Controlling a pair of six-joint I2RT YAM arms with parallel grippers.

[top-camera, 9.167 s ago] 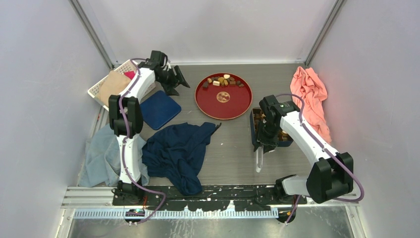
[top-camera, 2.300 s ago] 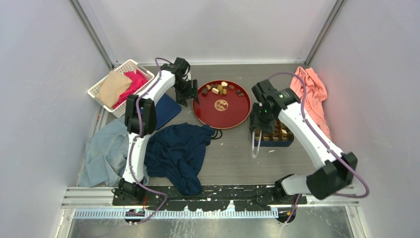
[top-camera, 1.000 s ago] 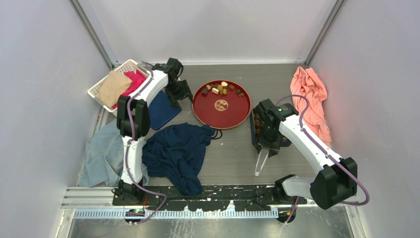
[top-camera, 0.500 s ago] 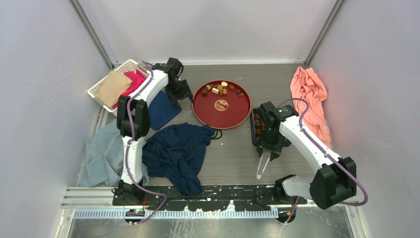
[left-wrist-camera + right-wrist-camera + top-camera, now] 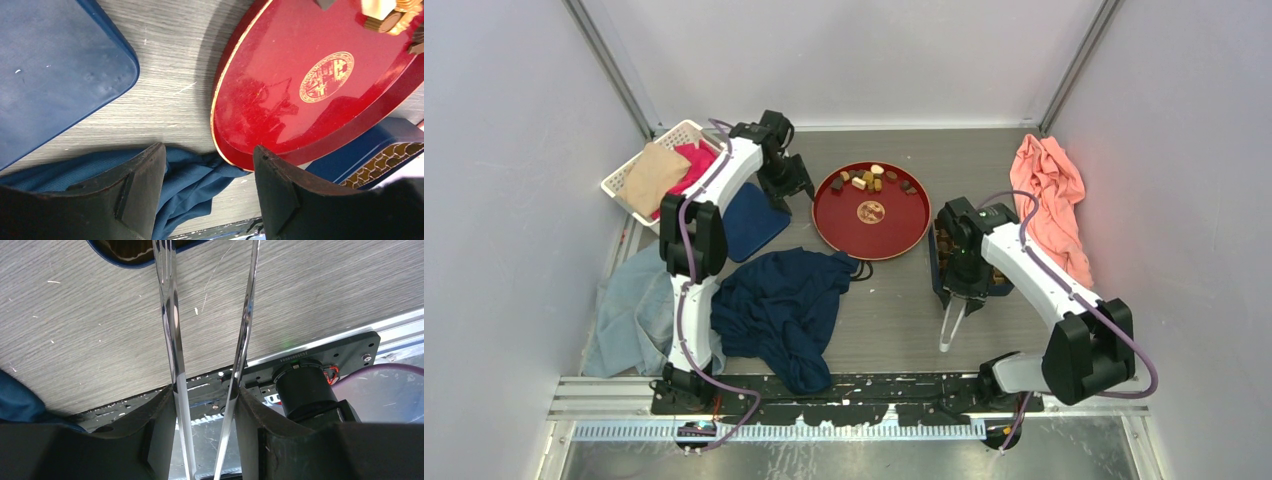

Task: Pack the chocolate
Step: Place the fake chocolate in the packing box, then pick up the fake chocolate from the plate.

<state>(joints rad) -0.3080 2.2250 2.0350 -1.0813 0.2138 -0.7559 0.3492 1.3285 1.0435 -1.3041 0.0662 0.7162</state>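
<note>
The chocolate (image 5: 869, 180) lies in two places: a loose cluster of brown, tan and cream pieces on the far part of the red tray (image 5: 902, 218), and a few brown pieces showing in the navy box (image 5: 350, 159) just to the tray's right. The right arm covers most of that box from above. So the packing looks part done, with a good number of pieces waiting on the tray. The right gripper (image 5: 202, 392) hangs over the box's near edge, its jaws pressed onto the two metal arms of the tongs (image 5: 948, 325), one arm against each finger. The tongs' looped end points toward the arm bases, and their tips run out of the wrist view near the box corner, so I cannot tell whether a piece sits between them. My reading is that this is the drop-off end of a carry — a piece being set into a compartment, or empty tongs about to leave. The next move would call for lifting clear of the box wall, swinging to the tray's far side, and lowering the tips either side of one piece without nudging its close-packed neighbours. The left gripper (image 5: 206, 150) hovers beside the tray's left rim, between it and the blue lid (image 5: 749, 220), jaws spread with nothing in them — well placed to steady the tray.
</note>
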